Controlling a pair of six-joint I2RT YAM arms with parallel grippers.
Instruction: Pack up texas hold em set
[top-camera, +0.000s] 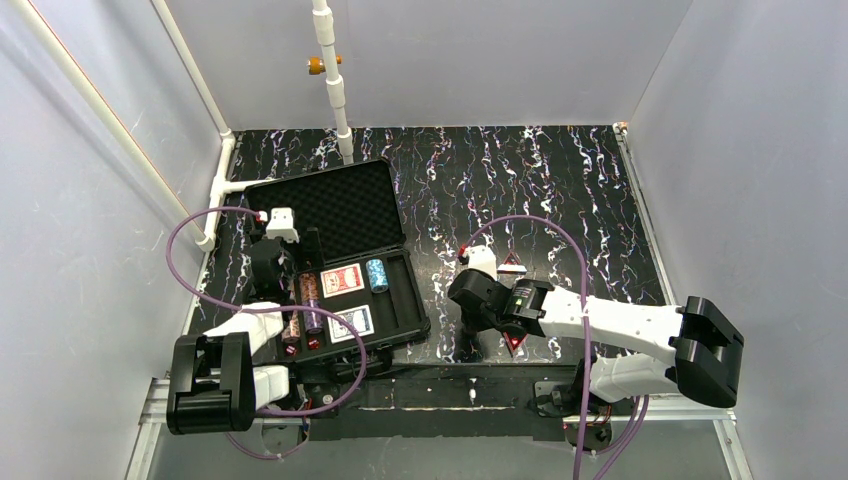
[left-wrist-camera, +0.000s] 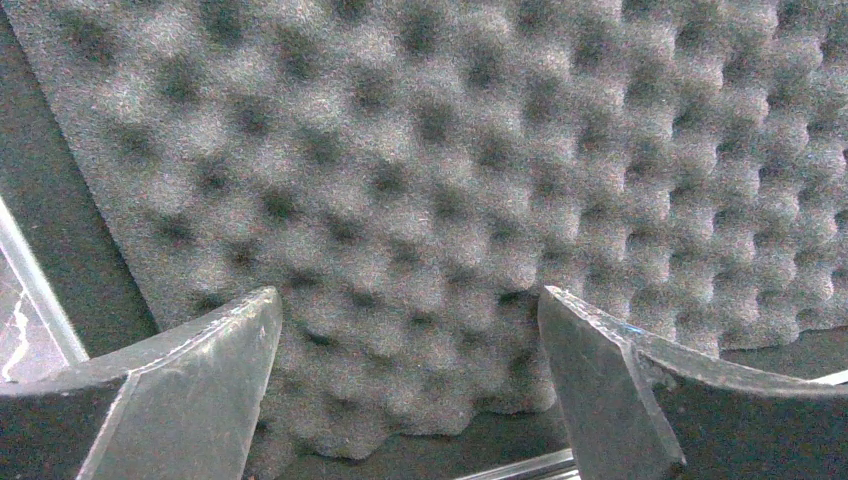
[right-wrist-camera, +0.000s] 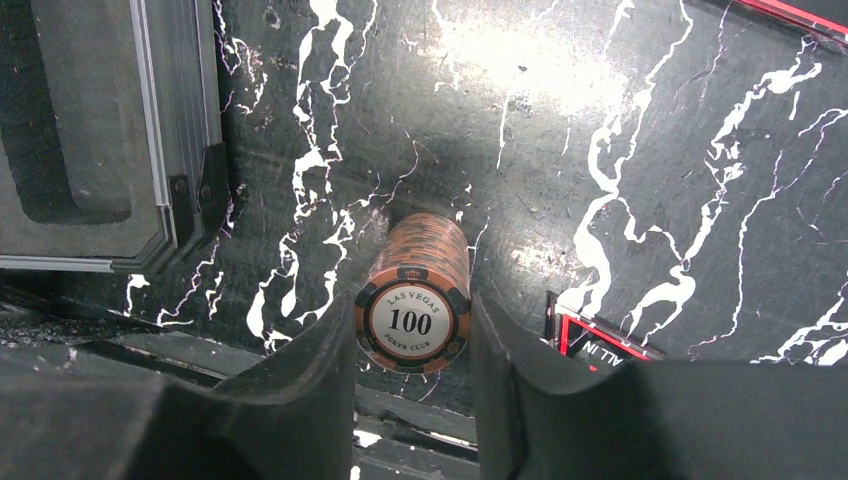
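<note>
The black case (top-camera: 418, 318) lies open at the left, its foam-lined lid (top-camera: 340, 205) folded back. The tray holds a red deck (top-camera: 342, 280), a blue deck (top-camera: 350, 322), a light blue chip stack (top-camera: 376, 274) and darker chip stacks (top-camera: 310, 300). My left gripper (left-wrist-camera: 410, 310) is open and empty, close over the lid foam (left-wrist-camera: 450, 150). My right gripper (right-wrist-camera: 413, 345) is shut on an orange chip stack (right-wrist-camera: 420, 250) marked 100, held upright just above the table, right of the case corner (right-wrist-camera: 190, 200). A red triangle (right-wrist-camera: 600, 340) lies beside its right finger.
A second red triangle (top-camera: 513, 265) lies on the marbled black table (top-camera: 560, 190) behind the right wrist. A white pipe (top-camera: 335, 90) stands behind the case. Grey walls enclose the table on three sides. The table's front rail (right-wrist-camera: 420, 420) runs just below the right fingers.
</note>
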